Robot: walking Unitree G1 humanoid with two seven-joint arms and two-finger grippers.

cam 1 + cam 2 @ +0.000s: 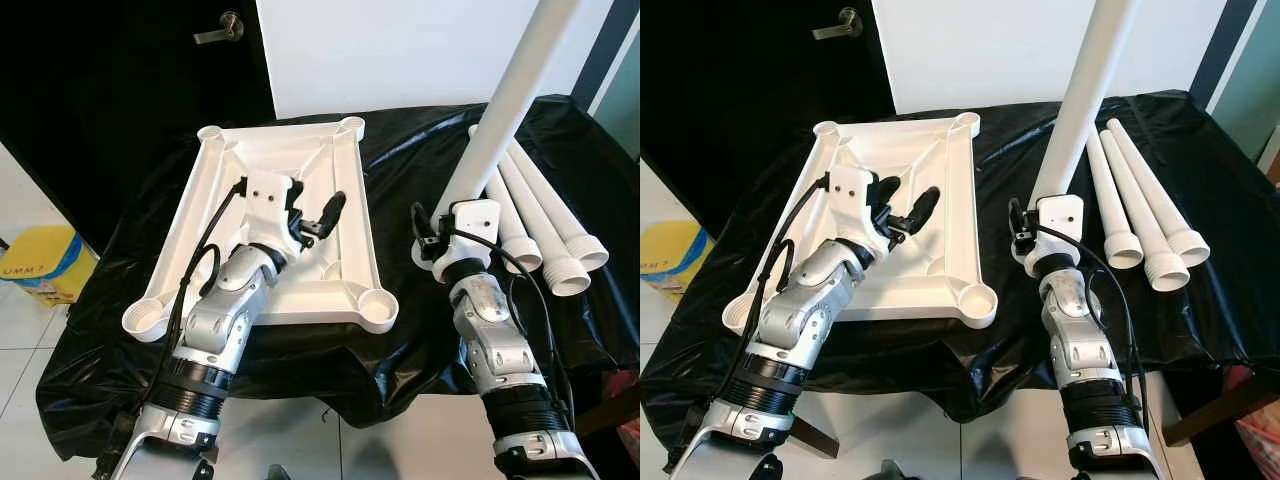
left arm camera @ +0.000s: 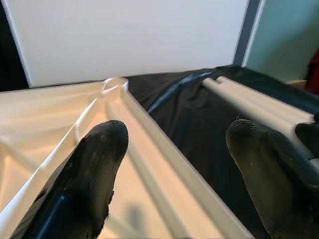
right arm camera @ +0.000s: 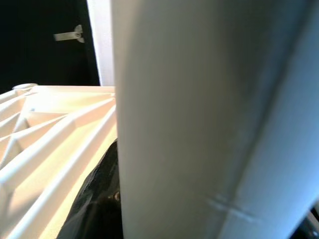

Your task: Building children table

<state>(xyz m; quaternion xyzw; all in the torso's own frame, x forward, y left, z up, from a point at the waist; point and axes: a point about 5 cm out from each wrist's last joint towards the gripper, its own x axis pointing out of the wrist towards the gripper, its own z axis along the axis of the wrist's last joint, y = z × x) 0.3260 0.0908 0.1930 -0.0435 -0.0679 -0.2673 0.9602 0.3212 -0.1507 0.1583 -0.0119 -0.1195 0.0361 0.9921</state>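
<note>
The right gripper (image 1: 1032, 232) pinched 1 white table leg (image 1: 1080, 95), holding it upright. In its wrist view the leg (image 3: 199, 119) hid over half the view. The left gripper (image 1: 908, 205), fingers (image 2: 94, 164) spread, hovered over the upturned white tabletop (image 1: 350, 190). 3 more legs (image 1: 1140, 210) lay right, on the black cloth (image 1: 1010, 150).
</note>
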